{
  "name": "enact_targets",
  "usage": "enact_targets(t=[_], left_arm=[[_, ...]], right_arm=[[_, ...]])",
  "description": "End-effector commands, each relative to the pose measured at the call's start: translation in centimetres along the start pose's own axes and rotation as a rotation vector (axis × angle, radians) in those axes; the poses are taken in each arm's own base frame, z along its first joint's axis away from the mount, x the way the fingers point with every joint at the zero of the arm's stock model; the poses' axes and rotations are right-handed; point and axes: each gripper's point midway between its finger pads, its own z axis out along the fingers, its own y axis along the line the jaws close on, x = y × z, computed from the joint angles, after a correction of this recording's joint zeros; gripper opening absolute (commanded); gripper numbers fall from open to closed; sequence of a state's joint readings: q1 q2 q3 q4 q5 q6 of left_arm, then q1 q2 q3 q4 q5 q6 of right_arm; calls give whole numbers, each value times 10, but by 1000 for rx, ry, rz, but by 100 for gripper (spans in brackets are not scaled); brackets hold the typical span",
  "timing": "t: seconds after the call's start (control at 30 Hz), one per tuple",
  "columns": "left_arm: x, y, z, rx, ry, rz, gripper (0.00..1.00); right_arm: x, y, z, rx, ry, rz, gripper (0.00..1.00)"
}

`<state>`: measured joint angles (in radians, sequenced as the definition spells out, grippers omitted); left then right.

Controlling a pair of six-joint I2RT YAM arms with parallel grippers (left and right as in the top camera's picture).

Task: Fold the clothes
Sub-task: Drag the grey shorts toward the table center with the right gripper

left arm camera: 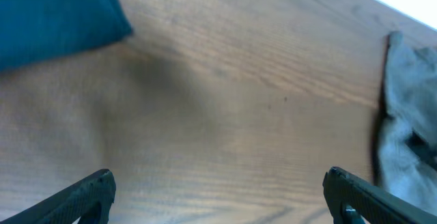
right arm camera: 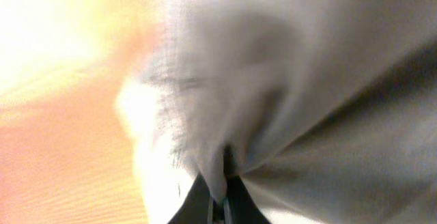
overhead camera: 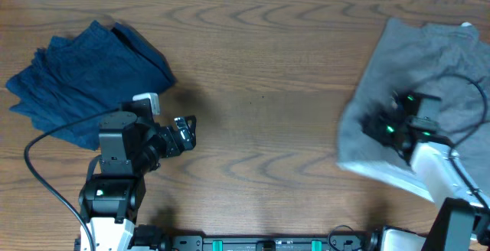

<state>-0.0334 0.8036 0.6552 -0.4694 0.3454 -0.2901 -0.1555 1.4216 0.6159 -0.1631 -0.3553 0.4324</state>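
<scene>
The light grey pants [overhead camera: 417, 60] lie bunched at the right side of the table. They also show at the right edge of the left wrist view [left arm camera: 406, 108]. My right gripper [overhead camera: 377, 128] is over their left part, shut on a pinched fold of the grey cloth [right arm camera: 218, 183], which fills the right wrist view. My left gripper [overhead camera: 186, 131] is open and empty above bare wood at the left, its fingertips wide apart in the left wrist view [left arm camera: 218, 186].
A dark navy-blue folded garment [overhead camera: 84, 83] lies at the left, behind my left arm; its corner shows in the left wrist view [left arm camera: 54, 12]. Wooden table [overhead camera: 260, 90] spans between the two garments.
</scene>
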Motion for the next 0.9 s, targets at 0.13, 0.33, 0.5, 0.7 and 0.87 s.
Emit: enact_targets(t=[0.13, 0.33, 0.5, 0.7, 0.87], left_arm=[[-6, -3, 5, 15, 4, -8, 98], [-1, -7, 14, 48, 51, -141, 98], [0, -19, 31, 120, 95, -163, 99], [25, -54, 77, 201, 207, -95, 99], [63, -93, 123, 279, 308, -76, 99]], right_arm=[[27, 122, 9, -308, 15, -164, 31], [17, 86, 1, -115, -22, -220, 82], [-15, 36, -37, 111, -78, -228, 99], [-19, -15, -77, 262, -28, -99, 99], [-4, -38, -91, 323, 28, -20, 99]])
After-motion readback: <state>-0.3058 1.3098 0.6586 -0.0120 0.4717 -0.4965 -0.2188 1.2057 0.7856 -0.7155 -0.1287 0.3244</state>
